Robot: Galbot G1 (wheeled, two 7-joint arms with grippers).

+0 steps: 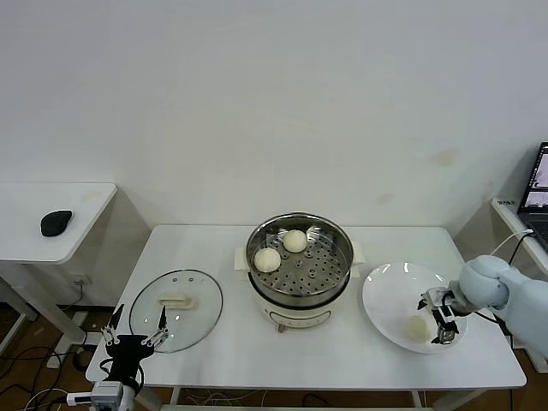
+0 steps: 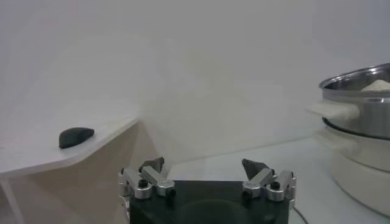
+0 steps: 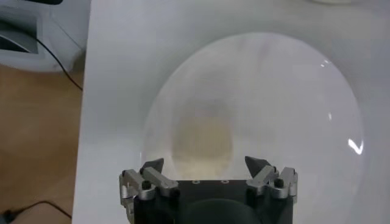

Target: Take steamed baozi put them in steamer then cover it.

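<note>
A: White table (image 1: 214,360) against a bare pale wall. Steamer (image 1: 299,257) at the centre, two baozi (image 1: 280,250) already in the basket, at its back-left. Cover (image 1: 175,299) lies flat on the table to the left of it.

B: And the right side?

A: White plate (image 1: 385,300) with one bun (image 1: 417,327) on its near part. Right gripper (image 1: 438,318) hangs at the plate, fingers spread wide. In the right wrist view the bun (image 3: 202,143) sits just ahead, roughly between the tips, not yet touched.

B: Handling?

A: Soft dough, light, smooth skin; likely dents or tears under a hard pinch. I'd take it across the widest part, low on the flanks, closing only until it seats. The plate looks glossy, so the bun may skid if nudged from one side.

B: Left arm?

A: Left gripper (image 1: 135,330) parked at the table's front-left edge, near the cover, fingers apart, holding nothing. The cover is glass: rigid, heavier, breakable. Its flat cream handle (image 1: 175,300) is the sensible hold.
</note>
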